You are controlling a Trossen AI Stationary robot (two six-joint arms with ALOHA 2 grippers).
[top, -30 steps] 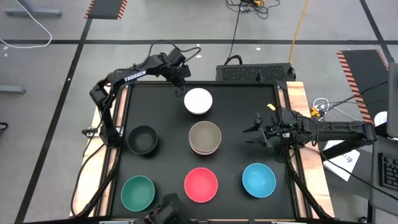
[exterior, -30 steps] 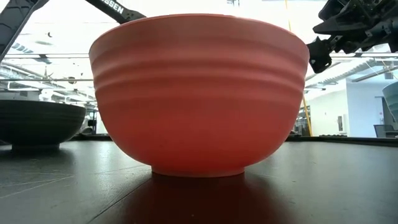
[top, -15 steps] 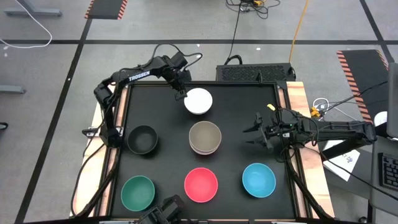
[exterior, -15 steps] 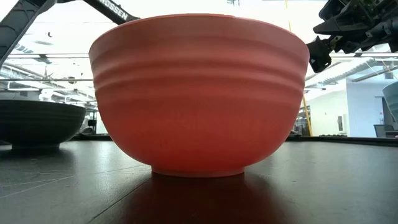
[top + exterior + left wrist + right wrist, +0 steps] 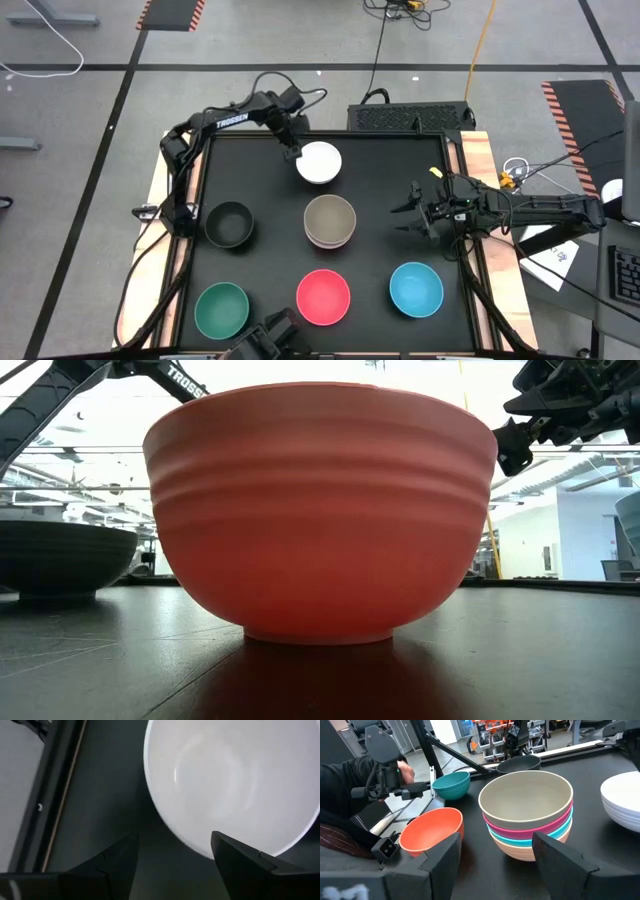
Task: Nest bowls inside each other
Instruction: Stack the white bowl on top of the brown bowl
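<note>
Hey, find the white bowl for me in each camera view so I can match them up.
High view: the white bowl sits at the table's far middle, the left gripper beside its rim.
Low view: not visible; the red bowl fills the picture.
Left wrist view: it fills the upper right, just past the open fingers.
Right wrist view: part shows at the right edge.
Shared landmark: the stacked bowls topped by the taupe bowl.
</note>
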